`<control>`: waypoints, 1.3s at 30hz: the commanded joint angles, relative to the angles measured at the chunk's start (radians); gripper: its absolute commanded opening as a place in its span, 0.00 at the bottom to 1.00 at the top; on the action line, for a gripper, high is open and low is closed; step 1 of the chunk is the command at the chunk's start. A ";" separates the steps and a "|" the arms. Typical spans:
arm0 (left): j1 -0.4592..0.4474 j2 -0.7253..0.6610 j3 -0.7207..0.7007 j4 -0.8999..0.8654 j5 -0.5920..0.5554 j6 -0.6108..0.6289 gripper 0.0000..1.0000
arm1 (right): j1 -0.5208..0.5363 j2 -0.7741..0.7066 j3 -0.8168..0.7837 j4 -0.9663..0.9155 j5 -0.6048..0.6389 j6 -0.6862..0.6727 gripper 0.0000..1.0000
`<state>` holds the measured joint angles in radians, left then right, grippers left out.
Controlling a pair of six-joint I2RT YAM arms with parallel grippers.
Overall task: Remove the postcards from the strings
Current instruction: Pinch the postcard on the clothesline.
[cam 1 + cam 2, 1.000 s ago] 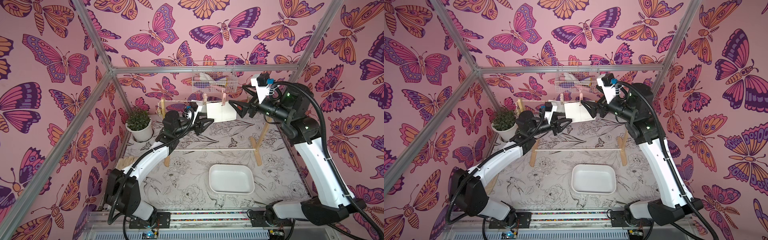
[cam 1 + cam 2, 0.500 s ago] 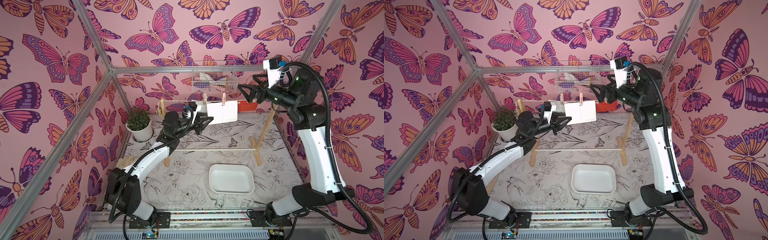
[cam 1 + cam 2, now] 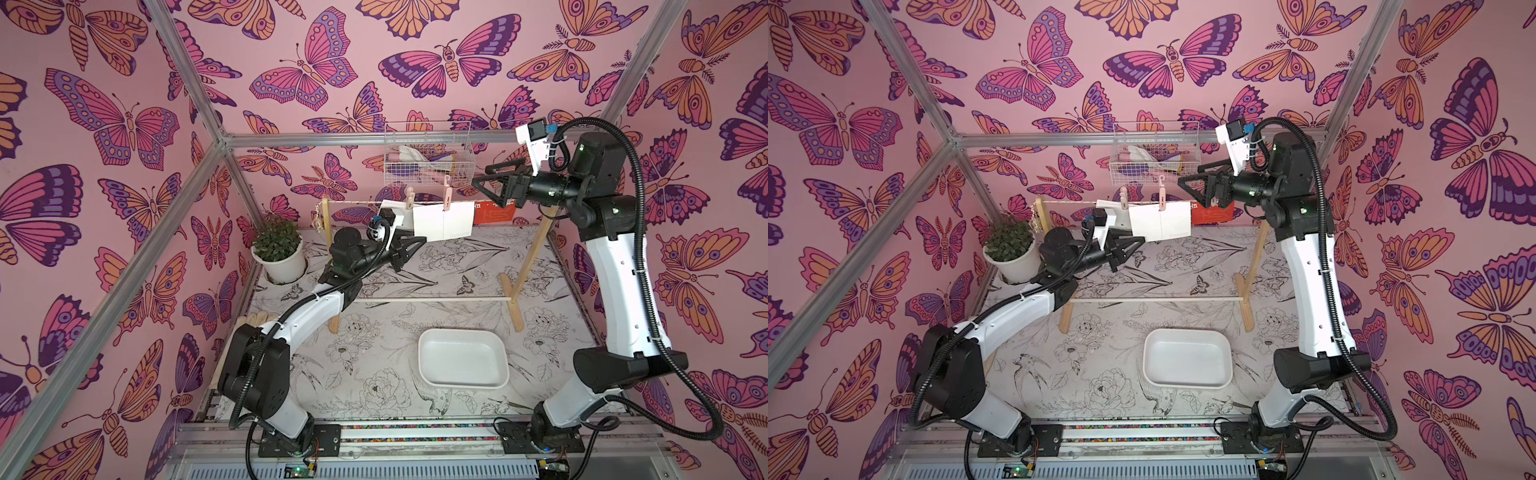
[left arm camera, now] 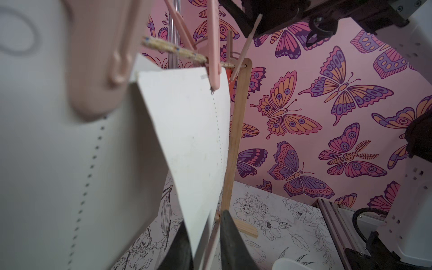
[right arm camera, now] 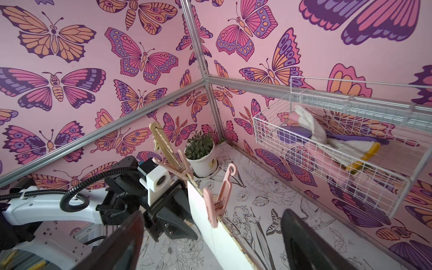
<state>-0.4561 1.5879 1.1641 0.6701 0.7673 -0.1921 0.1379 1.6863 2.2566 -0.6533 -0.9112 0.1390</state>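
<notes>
butterfly-papered walls (image 3: 291, 75) are faced. left arm (image 3: 316, 307) is stretched low, left jaws part open around a corner of the middle white postcard (image 3: 444, 220), hung on the string (image 4: 173, 49). right arm (image 3: 615, 282) is raised level, right jaws spread beside a pink clothespin (image 3: 447, 194).

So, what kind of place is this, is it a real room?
Probably a staged robot test cell, not a real room: butterfly-print walls on an aluminium frame, two robot arms mounted on a rail, and a small wooden rack with a white postcard pegged to twine.
</notes>
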 commanded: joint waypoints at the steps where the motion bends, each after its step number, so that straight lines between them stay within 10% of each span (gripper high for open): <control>1: 0.008 0.010 -0.011 0.080 0.023 -0.016 0.22 | 0.001 0.009 0.028 -0.016 -0.057 0.006 0.90; 17: 0.007 0.012 -0.015 0.129 0.063 -0.063 0.18 | 0.014 0.103 0.189 -0.164 -0.146 -0.214 0.87; 39: 0.010 0.034 -0.023 0.131 0.054 -0.045 0.17 | 0.187 0.128 0.283 -0.288 0.207 -0.451 0.88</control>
<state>-0.4519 1.6062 1.1557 0.7624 0.8150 -0.2508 0.3199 1.8462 2.5237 -0.9287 -0.7685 -0.2798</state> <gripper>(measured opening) 0.175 0.878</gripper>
